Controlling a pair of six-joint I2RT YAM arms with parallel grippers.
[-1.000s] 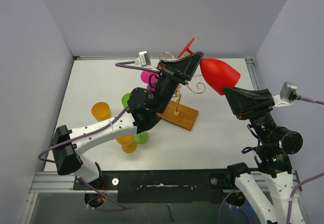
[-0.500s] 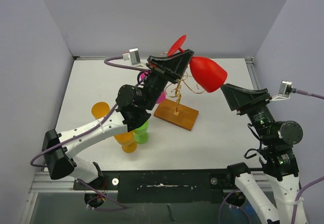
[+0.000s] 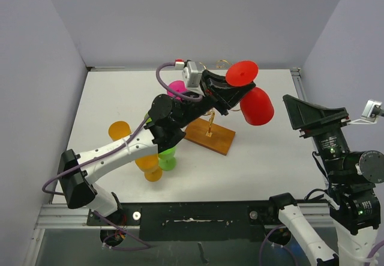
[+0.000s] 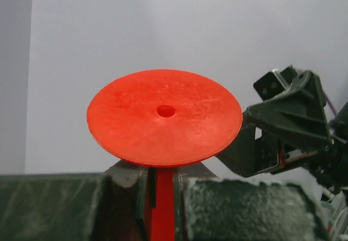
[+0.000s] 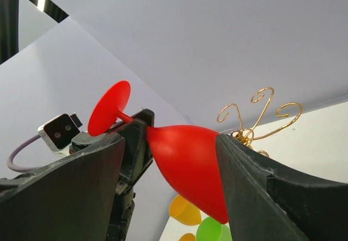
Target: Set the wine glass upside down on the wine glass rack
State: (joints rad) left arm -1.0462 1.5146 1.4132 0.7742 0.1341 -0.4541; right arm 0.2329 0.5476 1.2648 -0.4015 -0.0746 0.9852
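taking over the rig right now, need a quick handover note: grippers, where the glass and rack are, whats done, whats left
Left gripper: shut on the stem of the red wine glass, which it holds in the air with the foot up and the bowl tilted down towards the right arm.
Right gripper: open, holding nothing, apart from the glass.
Wine glass rack: stands on the table, below and to the left of the glass in the top view.
Done: the glass is lifted and roughly inverted.
Left: probably bring the stem to one of the gold arms, hang the glass by its foot, then release.
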